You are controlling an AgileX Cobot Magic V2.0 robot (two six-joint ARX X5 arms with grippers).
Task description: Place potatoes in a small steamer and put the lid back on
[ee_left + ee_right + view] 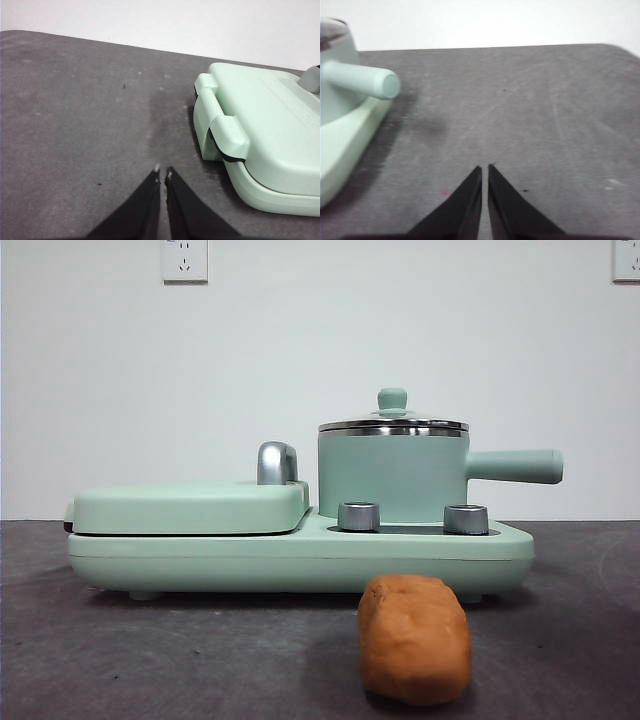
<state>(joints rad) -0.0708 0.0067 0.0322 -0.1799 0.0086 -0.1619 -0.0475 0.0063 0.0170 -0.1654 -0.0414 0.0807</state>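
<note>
An orange-brown potato (415, 638) lies on the dark table in front of the appliance, near the camera. The small mint-green steamer (392, 478) stands on the right half of the appliance, its straight handle (515, 466) pointing right. The lid (393, 424) with its green knob sits on the steamer. My left gripper (162, 173) is shut over bare table beside the grill end of the appliance. My right gripper (485, 168) is shut over bare table, off to the side of the steamer's handle (362, 80). Neither gripper shows in the front view.
The mint-green appliance base (300, 555) carries a flat hinged grill cover (190, 505) with a chrome handle (277, 462) on its left half and two steel knobs (359, 516) in front of the steamer. A white wall with sockets (184, 259) stands behind.
</note>
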